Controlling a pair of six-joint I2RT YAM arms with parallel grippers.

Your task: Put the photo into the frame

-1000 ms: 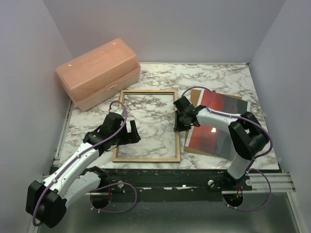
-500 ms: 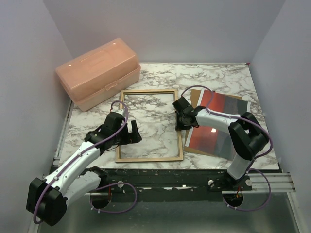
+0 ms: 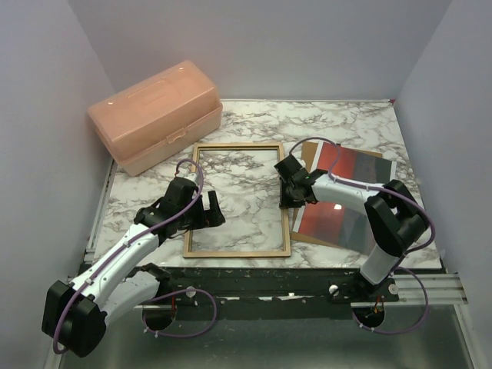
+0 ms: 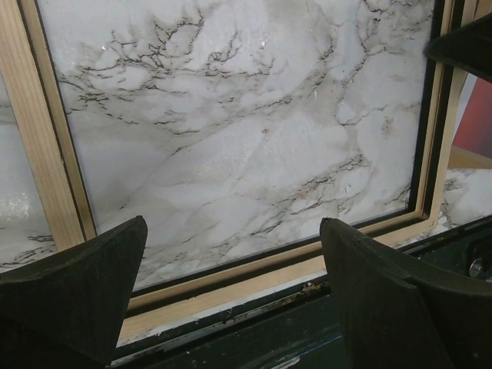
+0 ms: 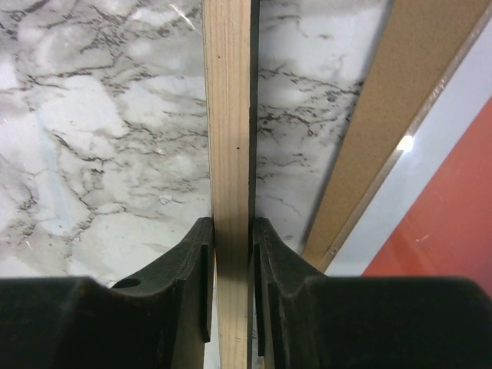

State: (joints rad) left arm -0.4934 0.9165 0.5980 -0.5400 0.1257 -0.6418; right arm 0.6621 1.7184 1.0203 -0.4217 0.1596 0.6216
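Observation:
The frame lies tan-wood side up on the marble table, just left of centre. My right gripper is shut on its right rail; in the right wrist view that rail runs straight up between the two black pads. The photo, red-orange with a white border, lies right of the frame on a brown backing board. A corner of the photo shows in the right wrist view. My left gripper hangs open over the frame's near left part, with the bottom rail between its spread fingers.
A pink plastic toolbox stands at the back left. The table's dark near edge runs just below the frame and the board. Grey walls close in the left, back and right sides.
The frame's near end has slid a little to the right, held by my right gripper. The left gripper stayed open and shifted slightly with it.

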